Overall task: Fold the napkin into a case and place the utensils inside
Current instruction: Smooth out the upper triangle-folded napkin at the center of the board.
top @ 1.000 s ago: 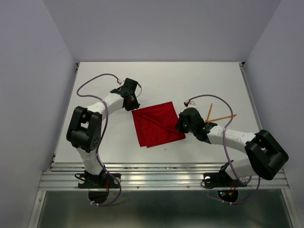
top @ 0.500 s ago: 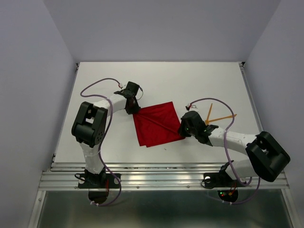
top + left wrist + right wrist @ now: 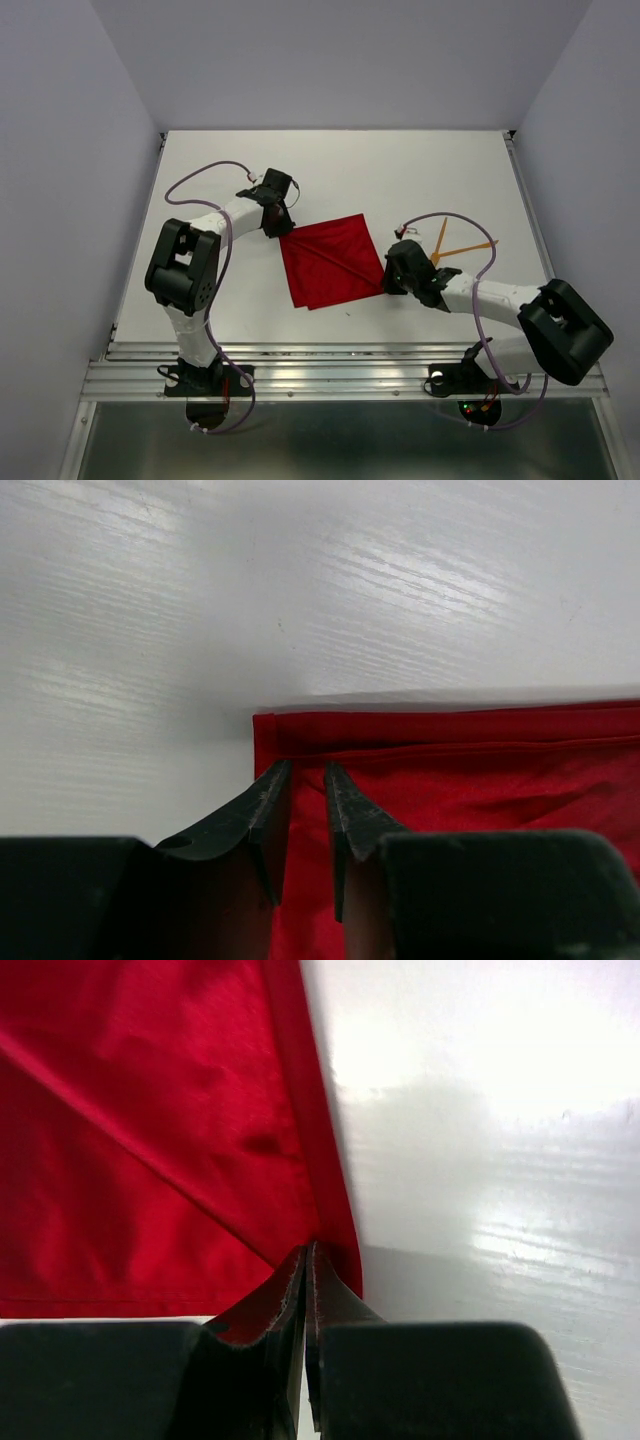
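Note:
The red napkin [image 3: 330,262] lies flat on the white table, with a diagonal crease across it. My left gripper [image 3: 284,230] is at its far left corner. In the left wrist view the left gripper [image 3: 307,770] is open by a narrow gap, its fingertips [image 3: 270,788] over the napkin [image 3: 470,770] just inside the hem. My right gripper [image 3: 388,283] is at the near right corner. In the right wrist view it [image 3: 307,1250] is shut, tips on the napkin [image 3: 150,1140] where the crease ends. The two orange utensils [image 3: 452,243] lie crossed on the table right of the napkin.
The right arm's purple cable [image 3: 455,215] loops over the utensils. The table's front rail [image 3: 340,370] runs along the near edge, and grey walls stand on three sides.
My right gripper has slid toward the near edge along the napkin's right side to its near right corner. The left gripper has stayed at the far left corner. The napkin has kept its place.

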Tool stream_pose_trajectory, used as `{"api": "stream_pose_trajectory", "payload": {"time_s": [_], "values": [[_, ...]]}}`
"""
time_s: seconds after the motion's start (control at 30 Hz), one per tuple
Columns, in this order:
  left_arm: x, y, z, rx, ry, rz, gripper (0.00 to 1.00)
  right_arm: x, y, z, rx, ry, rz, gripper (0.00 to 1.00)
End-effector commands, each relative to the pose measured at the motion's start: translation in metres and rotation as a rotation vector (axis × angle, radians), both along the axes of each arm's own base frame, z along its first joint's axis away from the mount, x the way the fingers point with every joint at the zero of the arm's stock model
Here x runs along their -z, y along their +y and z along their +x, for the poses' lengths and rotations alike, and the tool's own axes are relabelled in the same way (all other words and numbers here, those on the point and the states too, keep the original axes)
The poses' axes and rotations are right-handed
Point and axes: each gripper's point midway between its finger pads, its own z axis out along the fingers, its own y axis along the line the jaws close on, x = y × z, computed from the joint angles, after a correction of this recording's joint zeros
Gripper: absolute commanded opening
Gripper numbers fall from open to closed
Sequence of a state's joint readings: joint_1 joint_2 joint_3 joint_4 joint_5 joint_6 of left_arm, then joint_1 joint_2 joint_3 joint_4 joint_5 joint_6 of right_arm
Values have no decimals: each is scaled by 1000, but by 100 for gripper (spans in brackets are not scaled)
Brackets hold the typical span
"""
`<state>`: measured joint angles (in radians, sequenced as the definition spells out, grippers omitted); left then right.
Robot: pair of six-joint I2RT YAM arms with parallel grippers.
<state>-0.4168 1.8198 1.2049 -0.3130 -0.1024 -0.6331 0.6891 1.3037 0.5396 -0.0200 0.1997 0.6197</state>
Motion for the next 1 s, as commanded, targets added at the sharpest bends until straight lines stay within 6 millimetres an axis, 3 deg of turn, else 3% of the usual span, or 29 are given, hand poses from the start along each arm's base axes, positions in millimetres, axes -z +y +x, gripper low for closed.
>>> {"api": "stream_pose_trajectory", "payload": {"time_s": [0.0,0.07,0.2,0.3,0.43,0.8,0.87,0.97], "values": [[-24,-1,7,3,-49,-19,31,23,2,-7,-8,41,-2,5],[-25,-3,6,6,-50,-24,31,23,7,-8,-26,45,13,5],[-30,-6,7,16,-60,-33,31,-2,13,-1,-29,-2,52,5],[-34,-11,7,31,-67,-44,31,-24,12,5,-15,-56,67,5],[-37,-16,7,45,-72,-50,31,-35,6,5,-7,-72,52,5],[-9,-19,6,53,-16,-42,31,15,6,-9,-17,35,26,5],[-9,-20,5,56,-15,-45,31,13,6,-7,-17,33,25,4],[-20,-19,7,51,-42,-47,31,-9,12,1,-20,-22,56,5]]}}
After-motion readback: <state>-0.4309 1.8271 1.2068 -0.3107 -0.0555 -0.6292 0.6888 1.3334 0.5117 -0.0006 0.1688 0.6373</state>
